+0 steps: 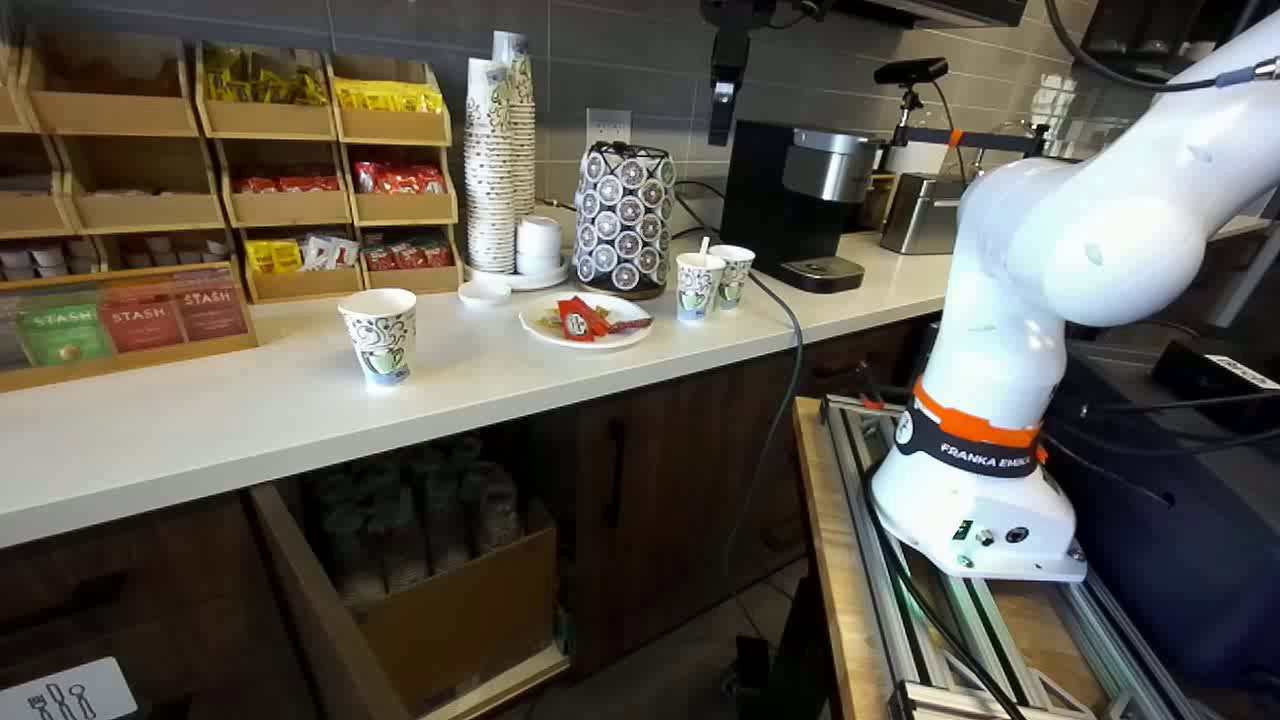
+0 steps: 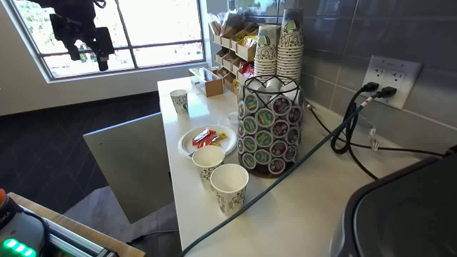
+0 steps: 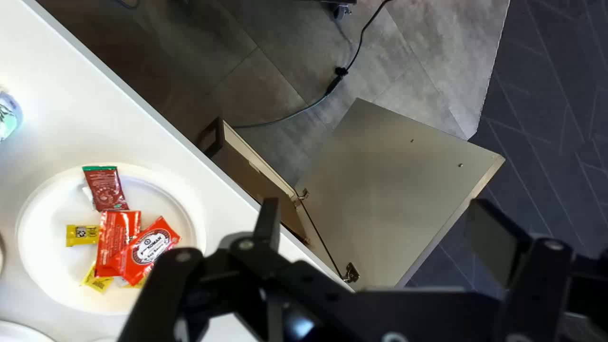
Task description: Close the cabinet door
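The cabinet door stands wide open, swung out from the counter front. Its pale inner face shows in the wrist view with two hinges, in an exterior view, and obliquely in an exterior view. Its dark outer face and bar handle are hidden. The open light-wood compartment holds a cardboard box with stacks of clear cups. My gripper is open, its fingers wide apart with nothing between them. It hangs high above the door and counter edge, apart from both; it also shows in an exterior view.
The white counter overhangs the compartment. A paper cup, a plate of condiment packets and two more cups stand near its edge. A dark cable hangs over the front. A neighbouring dark panel has a bar handle.
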